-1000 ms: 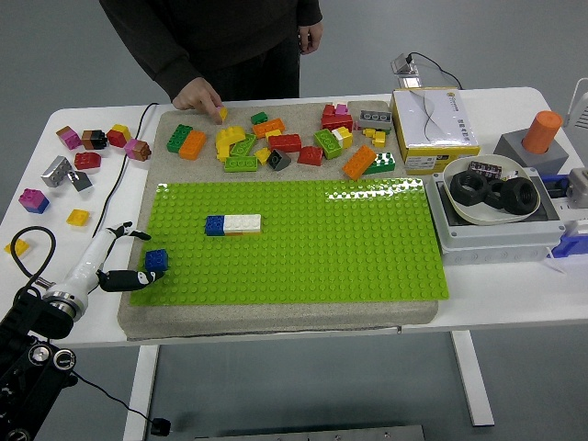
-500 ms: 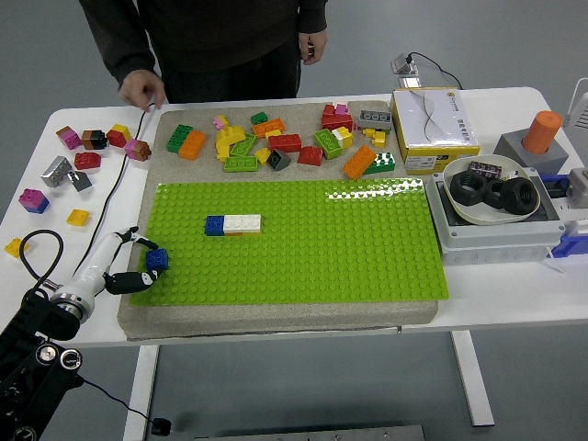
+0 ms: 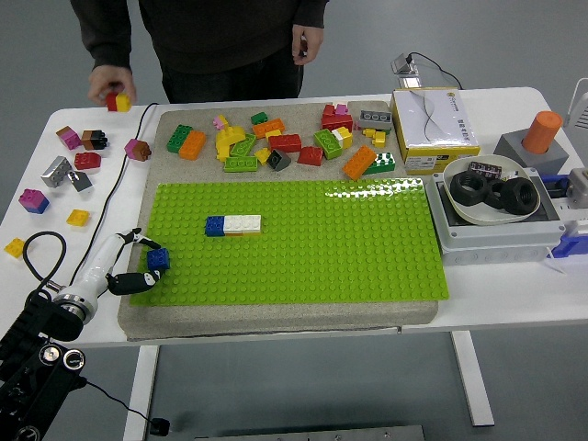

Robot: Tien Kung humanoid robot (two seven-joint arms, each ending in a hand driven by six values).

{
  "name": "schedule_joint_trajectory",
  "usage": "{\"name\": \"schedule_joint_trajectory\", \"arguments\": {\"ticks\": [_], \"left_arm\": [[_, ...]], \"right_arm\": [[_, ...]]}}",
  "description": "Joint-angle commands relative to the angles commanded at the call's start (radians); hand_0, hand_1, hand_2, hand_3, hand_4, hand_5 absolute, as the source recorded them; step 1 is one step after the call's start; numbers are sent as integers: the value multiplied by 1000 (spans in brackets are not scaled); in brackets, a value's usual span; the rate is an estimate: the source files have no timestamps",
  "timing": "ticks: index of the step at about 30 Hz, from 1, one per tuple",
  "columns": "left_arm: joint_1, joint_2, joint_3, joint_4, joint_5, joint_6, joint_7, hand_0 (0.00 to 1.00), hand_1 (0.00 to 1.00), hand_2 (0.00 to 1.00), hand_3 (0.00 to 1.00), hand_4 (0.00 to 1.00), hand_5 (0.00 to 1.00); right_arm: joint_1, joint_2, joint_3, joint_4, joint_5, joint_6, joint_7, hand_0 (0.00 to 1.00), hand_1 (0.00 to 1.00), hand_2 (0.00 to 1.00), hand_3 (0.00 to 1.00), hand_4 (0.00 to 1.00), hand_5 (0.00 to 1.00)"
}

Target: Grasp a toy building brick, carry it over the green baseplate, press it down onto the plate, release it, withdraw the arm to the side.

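The green baseplate (image 3: 303, 241) lies on a tan mat in the middle of the table. A dark blue brick (image 3: 157, 259) sits on the plate's left edge. My left hand (image 3: 143, 259) reaches in from the lower left, its fingers (image 3: 140, 238) and thumb spread on either side of that brick; contact is unclear. A blue, white and yellow row of bricks (image 3: 232, 225) is attached further in on the plate. The right arm is out of view.
Loose bricks (image 3: 276, 142) lie in a heap on the mat behind the plate, and others (image 3: 69, 165) lie at the table's left. A person at the far side holds a red and yellow brick (image 3: 117, 100). A box, bowl and grey case stand right.
My left hand has edged right, closer around the blue brick, which stayed put. The person's hand left the mat and lifted a brick off to the far left.
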Motion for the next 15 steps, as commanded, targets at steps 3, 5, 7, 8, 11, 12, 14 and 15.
{"name": "schedule_joint_trajectory", "arguments": {"ticks": [3,5,7,8,11,12,14,15], "left_arm": [[0,-1,0,1,-4,3,-8,992,962,923,490,640,2],[0,-1,-1,1,-6,5,-11,992,962,923,490,640,2],[0,-1,-1,2,-8,7,-16,992,962,923,490,640,2],[0,-1,-2,2,-9,8,-17,992,962,923,490,640,2],[0,-2,-2,1,-11,11,-23,989,956,912,468,779,2],[0,-2,-2,0,-12,12,-24,989,956,912,468,779,2],[0,-2,-1,0,-13,14,-27,989,956,912,468,779,2],[0,-2,-1,0,-14,14,-27,988,951,902,462,779,2]], "right_arm": [[0,0,0,0,0,0,0,632,617,685,716,777,978],[0,0,1,0,0,0,0,632,617,685,716,777,978],[0,0,1,0,0,0,0,632,617,685,716,777,978],[0,0,1,0,-1,0,0,632,617,685,716,777,978],[0,0,1,0,-1,0,0,632,616,683,716,777,978],[0,0,1,0,-1,0,1,632,616,683,716,777,978],[0,0,2,0,-1,0,1,632,616,683,716,777,978],[0,0,2,0,-2,0,1,631,615,684,716,776,978]]}}
